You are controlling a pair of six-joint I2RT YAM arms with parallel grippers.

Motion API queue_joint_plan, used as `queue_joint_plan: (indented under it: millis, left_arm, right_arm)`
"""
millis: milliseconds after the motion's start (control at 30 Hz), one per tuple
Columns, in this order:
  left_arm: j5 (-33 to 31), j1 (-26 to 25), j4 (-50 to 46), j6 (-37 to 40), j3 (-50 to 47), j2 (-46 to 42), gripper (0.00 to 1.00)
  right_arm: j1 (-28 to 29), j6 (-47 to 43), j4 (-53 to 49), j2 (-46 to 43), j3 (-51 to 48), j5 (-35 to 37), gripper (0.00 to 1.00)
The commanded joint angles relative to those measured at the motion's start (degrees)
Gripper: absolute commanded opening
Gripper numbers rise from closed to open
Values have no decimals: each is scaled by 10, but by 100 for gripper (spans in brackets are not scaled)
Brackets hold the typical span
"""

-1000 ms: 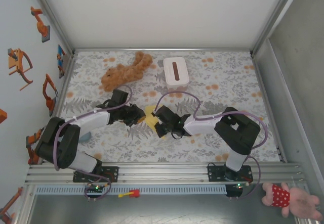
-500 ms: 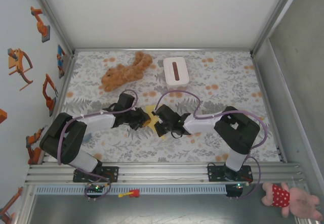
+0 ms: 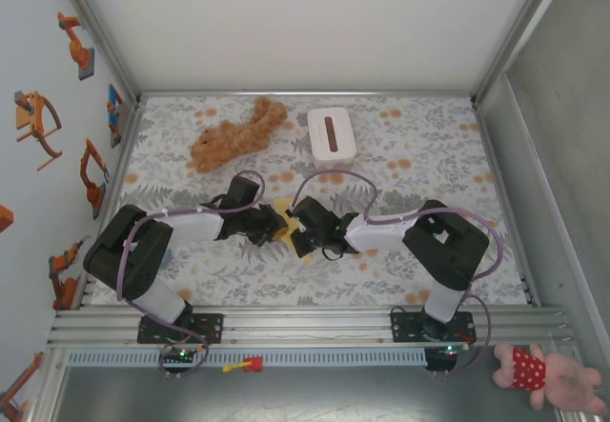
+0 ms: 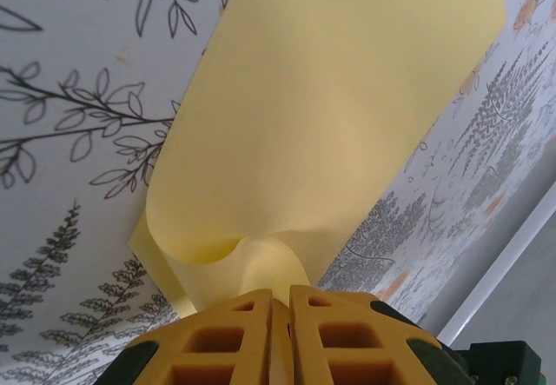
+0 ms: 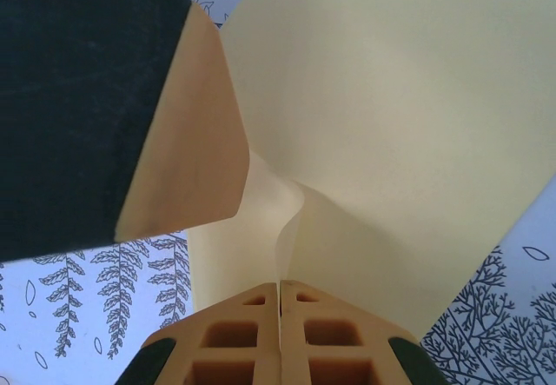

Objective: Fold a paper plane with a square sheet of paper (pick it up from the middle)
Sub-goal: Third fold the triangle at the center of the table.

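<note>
The square sheet of paper (image 3: pixel 283 210), pale yellow, lies on the middle of the table, bent up where my two grippers pinch it. My left gripper (image 3: pixel 273 223) is shut on one edge. In the left wrist view the paper (image 4: pixel 347 116) curls up from the pinched spot at the left gripper (image 4: pixel 280 296). My right gripper (image 3: pixel 297 229) is shut on a fold of the sheet, right beside the left gripper. In the right wrist view the sheet (image 5: pixel 408 142) rises from the right gripper (image 5: pixel 280 285), with one of the left gripper's fingers (image 5: pixel 187 142) close at the left. The sheet is a loose curl, not a paper plane shape.
A brown plush toy (image 3: pixel 236 134) lies at the back left of the flower-patterned table (image 3: pixel 419 165). A white box with a brown slot (image 3: pixel 331 134) stands at the back centre. A pink plush (image 3: pixel 548 374) lies outside the frame at the bottom right. Enclosure walls border the table.
My left gripper has moved right, closer to the right gripper, and the paper between them has bowed up more. The right arm has stayed in place.
</note>
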Motion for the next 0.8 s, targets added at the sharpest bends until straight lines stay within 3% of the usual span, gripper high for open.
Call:
queue_joint_plan:
  millis: [0, 767]
  left_arm:
    - [3, -4, -5, 2, 10, 12, 13]
    - [6, -5, -22, 24, 20, 32, 13]
  right_arm:
    - [-4, 12, -37, 24, 0, 2, 0]
    - [-6, 17, -38, 26, -3, 2, 0]
